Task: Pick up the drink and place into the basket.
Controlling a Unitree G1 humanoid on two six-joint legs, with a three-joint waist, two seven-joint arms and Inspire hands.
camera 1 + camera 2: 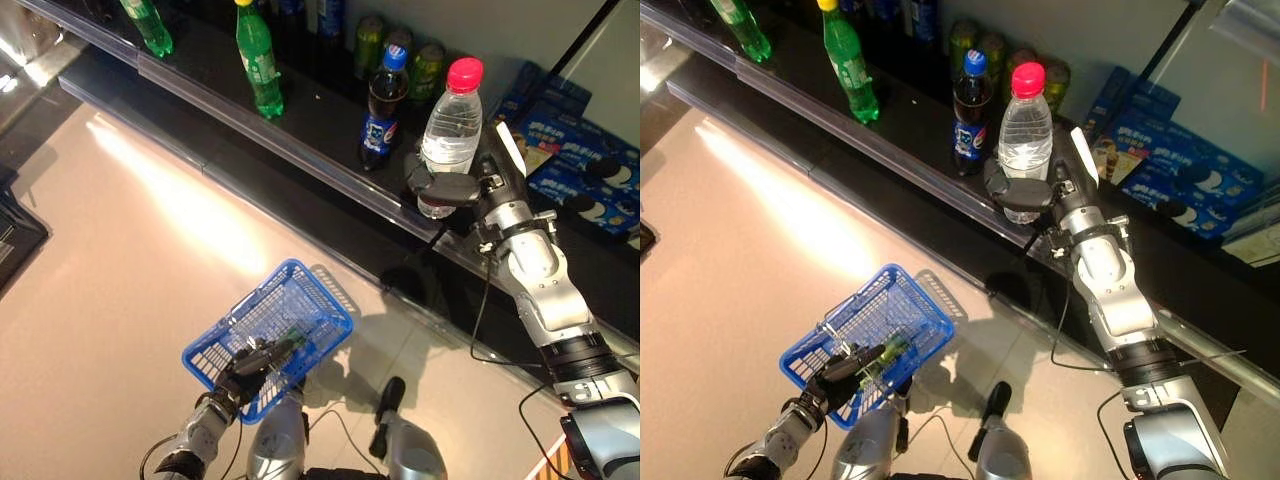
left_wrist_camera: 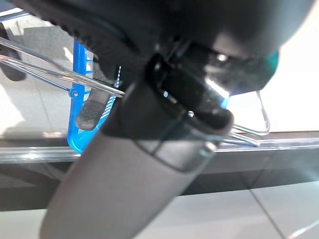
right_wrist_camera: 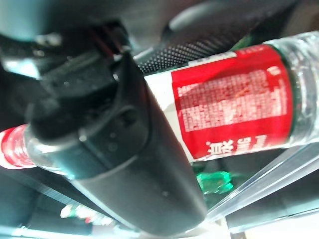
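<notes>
Left eye view: the right hand [image 1: 447,187] is reaching over the dark shelf [image 1: 300,125], its fingers curling round the lower body of the clear plastic water bottle with a pink-red cap [image 1: 452,125]; the bottle is held up near the shelf's clear front rail, just beside a dark cola bottle with a blue cap [image 1: 383,108]. A green soda bottle with a yellow cap [image 1: 258,58] is standing further along the shelf, well apart. Low in the view the left hand [image 1: 255,358] is holding the blue plastic mesh basket [image 1: 300,300] over the pale floor [image 1: 120,240]. Right eye view: same layout; blue snack boxes [image 1: 1180,165] are lying beyond the right arm, and the basket is hanging well apart from the bottle. Left wrist view: the left hand's fingers [image 2: 94,107] are closing over the basket's wire handle [image 2: 60,74], so the carry looks secure. Right wrist view: the dark thumb is lying across the water bottle, its red label [image 3: 229,99] close against the palm, so the hold looks firm though the bottle's base is hidden. Judgement: the grasp step is in hand, with the bottle already off the shelf. The next move calls for moving it clear of the front rail without knocking the cola bottle, then swinging it over the basket and lowering it inside.
</notes>
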